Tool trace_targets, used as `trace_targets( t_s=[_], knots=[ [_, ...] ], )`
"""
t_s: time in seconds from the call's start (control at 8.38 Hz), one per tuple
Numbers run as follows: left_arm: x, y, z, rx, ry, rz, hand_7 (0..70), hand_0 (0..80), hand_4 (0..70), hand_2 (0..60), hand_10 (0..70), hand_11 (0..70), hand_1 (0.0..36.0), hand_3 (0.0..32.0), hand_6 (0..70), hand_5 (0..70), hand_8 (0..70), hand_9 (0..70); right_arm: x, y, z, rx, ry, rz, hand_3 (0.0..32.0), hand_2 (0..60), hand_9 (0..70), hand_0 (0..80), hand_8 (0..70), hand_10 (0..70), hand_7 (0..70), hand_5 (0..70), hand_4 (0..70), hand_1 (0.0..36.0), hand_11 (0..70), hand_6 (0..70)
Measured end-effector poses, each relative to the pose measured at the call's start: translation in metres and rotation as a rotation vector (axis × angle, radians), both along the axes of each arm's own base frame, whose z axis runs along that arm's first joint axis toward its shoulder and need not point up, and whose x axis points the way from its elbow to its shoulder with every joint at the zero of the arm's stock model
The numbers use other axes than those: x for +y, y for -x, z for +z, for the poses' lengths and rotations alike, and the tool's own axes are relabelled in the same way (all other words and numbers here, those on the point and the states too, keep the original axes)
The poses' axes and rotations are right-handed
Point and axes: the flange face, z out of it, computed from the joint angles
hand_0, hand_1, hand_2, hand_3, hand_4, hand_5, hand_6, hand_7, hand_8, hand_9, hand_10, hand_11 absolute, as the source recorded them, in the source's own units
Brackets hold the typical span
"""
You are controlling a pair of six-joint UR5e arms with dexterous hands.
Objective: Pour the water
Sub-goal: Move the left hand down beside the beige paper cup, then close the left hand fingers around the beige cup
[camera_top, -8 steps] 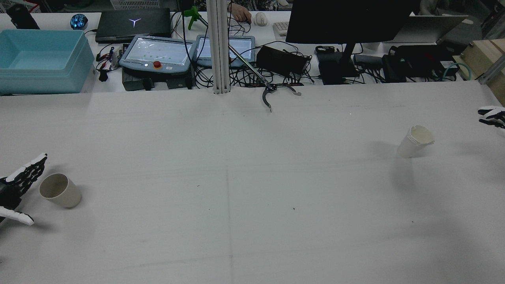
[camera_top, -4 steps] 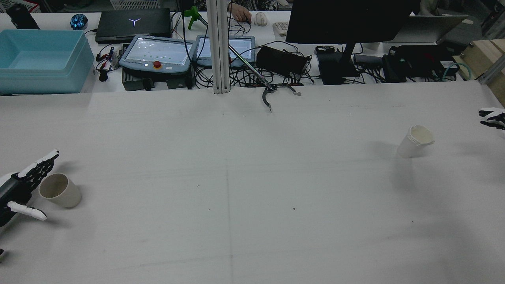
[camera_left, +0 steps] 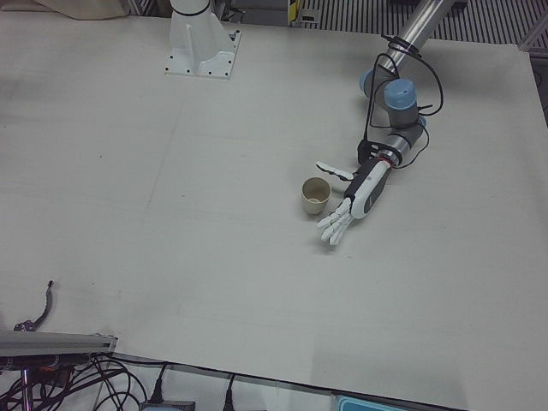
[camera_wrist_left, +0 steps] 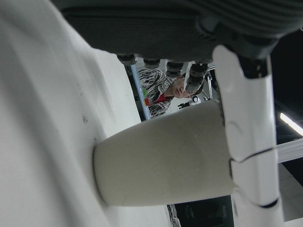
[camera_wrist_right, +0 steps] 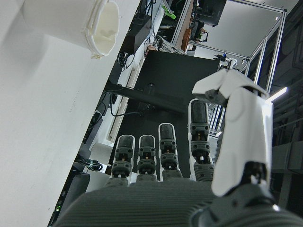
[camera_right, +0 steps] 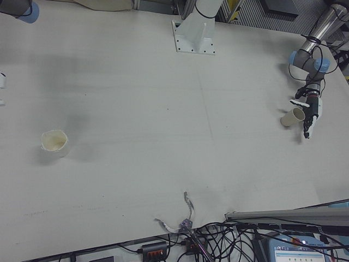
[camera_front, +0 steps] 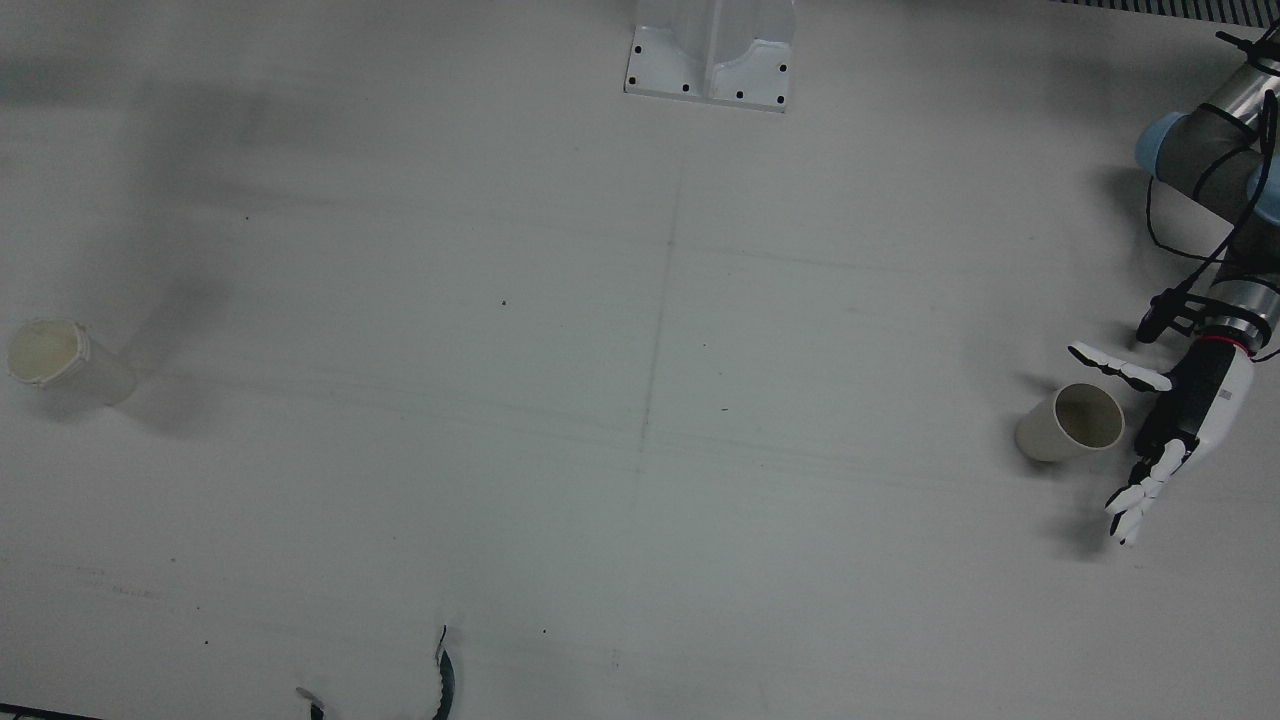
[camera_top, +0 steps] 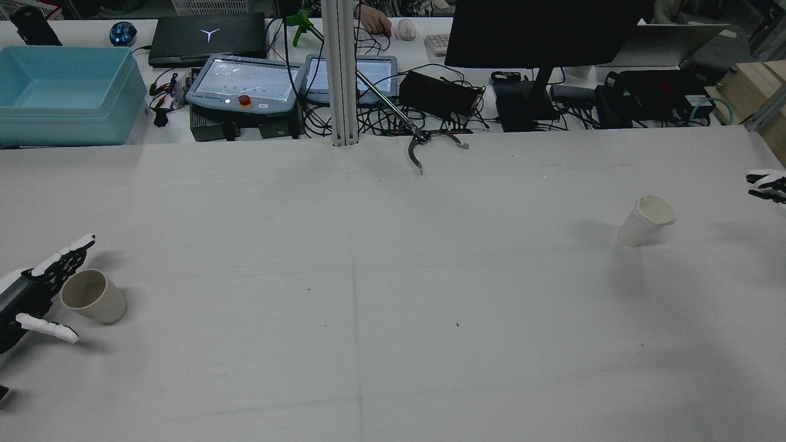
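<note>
A beige cup (camera_top: 92, 296) stands upright near the table's left edge; it also shows in the front view (camera_front: 1072, 423) and the left-front view (camera_left: 314, 194). My left hand (camera_top: 31, 301) is open, with the thumb on one side of the cup and the fingers (camera_front: 1140, 490) on the other, palm close to it. The left hand view shows the cup (camera_wrist_left: 161, 161) right in front of the palm. A white cup (camera_top: 645, 220) stands upright at the right. My right hand (camera_top: 767, 185) is open at the table's right edge, well apart from it; the right hand view shows that cup (camera_wrist_right: 75, 23) at the upper left.
A black grabber claw (camera_top: 430, 144) lies at the table's far edge. A metal post base (camera_front: 710, 50) sits at the robot's side of the table. A blue bin (camera_top: 67, 92), pendants and a monitor stand beyond the table.
My left hand has moved in toward the beige cup, so its thumb and fingers now flank it. My right hand has drawn slightly back toward the right edge. Both cups stay put.
</note>
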Motion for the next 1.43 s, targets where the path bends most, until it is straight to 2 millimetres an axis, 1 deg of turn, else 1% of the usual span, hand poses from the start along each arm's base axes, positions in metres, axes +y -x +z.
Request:
trace_targets(
  t_s=[0.36, 0.48, 0.6, 0.72, 0.84, 0.96, 1.07, 1.19, 1.31, 1.43],
  knots=[
    [0.004, -0.009, -0.002, -0.013, -0.008, 0.014, 7.9, 59.8, 12.6, 0.0, 0.0, 0.9, 19.6, 0.0, 2.2, 15.8, 1.9, 1.8, 0.001, 0.0, 0.001, 0.0, 0.002, 0.0, 0.0, 40.0, 18.4, 55.5, 12.0, 12.5, 22.5, 26.9, 21.6, 27.1, 20.4, 16.5],
    [0.005, -0.014, -0.004, -0.015, -0.012, 0.019, 8.6, 60.8, 16.1, 0.0, 0.0, 1.5, 20.2, 0.0, 3.1, 21.8, 2.2, 2.4, 0.001, -0.001, 0.001, 0.0, 0.002, 0.0, 0.0, 39.5, 18.2, 55.6, 11.8, 12.6, 22.0, 26.6, 20.8, 27.0, 20.6, 16.0],
    [0.004, -0.018, -0.007, -0.012, -0.016, 0.02, 9.8, 63.7, 21.2, 0.8, 0.0, 2.5, 22.1, 0.0, 4.2, 49.6, 2.8, 3.3, 0.001, -0.001, 0.002, 0.001, 0.003, 0.001, 0.0, 39.1, 18.0, 55.5, 11.6, 12.4, 21.5, 26.3, 20.3, 27.0, 20.4, 15.7],
    [0.001, -0.022, -0.011, -0.005, -0.02, 0.018, 10.3, 67.9, 24.8, 2.5, 0.4, 3.1, 23.3, 0.0, 4.8, 70.0, 2.8, 3.3, 0.002, -0.002, 0.004, 0.0, 0.004, 0.003, 0.0, 39.7, 18.1, 56.0, 11.8, 12.1, 22.6, 27.5, 22.1, 27.3, 19.9, 16.7],
    [-0.001, -0.025, -0.017, 0.0, -0.021, 0.015, 11.7, 69.0, 30.7, 0.8, 0.7, 3.3, 22.3, 0.0, 5.3, 70.0, 2.6, 3.3, 0.004, -0.003, 0.009, -0.001, 0.001, 0.004, 0.0, 40.1, 18.3, 57.4, 12.1, 11.5, 24.2, 29.6, 25.2, 28.1, 19.0, 18.4],
    [-0.004, -0.03, -0.026, 0.005, -0.02, 0.012, 13.9, 67.0, 39.5, 0.0, 1.1, 3.4, 20.1, 0.0, 6.2, 70.0, 2.9, 3.9, 0.006, -0.004, 0.017, -0.003, -0.002, 0.005, 0.0, 39.7, 18.4, 57.7, 12.0, 11.6, 24.3, 29.5, 25.0, 28.3, 19.2, 18.2],
    [-0.007, -0.034, -0.038, 0.006, -0.016, 0.01, 16.4, 65.7, 54.3, 12.7, 2.2, 4.9, 22.3, 0.0, 7.7, 70.0, 3.3, 4.6, 0.007, -0.005, 0.021, -0.006, -0.004, 0.008, 0.0, 40.1, 18.2, 57.7, 11.9, 11.2, 23.8, 29.3, 24.2, 28.5, 18.8, 17.7],
    [-0.01, -0.036, -0.053, 0.003, -0.01, 0.008, 17.7, 58.4, 62.9, 60.0, 2.7, 5.7, 30.8, 0.0, 7.8, 70.0, 3.1, 4.4, 0.008, -0.006, 0.024, -0.01, -0.004, 0.012, 0.0, 40.1, 18.2, 58.2, 11.9, 11.3, 24.1, 29.3, 24.1, 28.8, 18.9, 17.7],
    [-0.011, -0.037, -0.062, 0.004, -0.007, 0.008, 18.4, 55.0, 66.0, 60.0, 2.6, 5.4, 32.4, 0.0, 7.8, 70.0, 2.8, 4.0, 0.008, -0.008, 0.024, -0.015, -0.005, 0.015, 0.0, 40.2, 18.2, 58.6, 12.0, 10.9, 24.3, 29.7, 24.2, 29.2, 18.4, 18.0],
    [-0.011, -0.037, -0.066, 0.011, -0.001, 0.01, 19.2, 53.2, 70.0, 60.0, 2.5, 5.3, 35.9, 0.0, 8.2, 70.0, 2.8, 4.0, 0.008, -0.009, 0.024, -0.019, -0.005, 0.017, 0.0, 40.3, 18.2, 59.0, 12.0, 10.6, 24.3, 29.9, 24.0, 29.5, 18.0, 18.0]
  ],
)
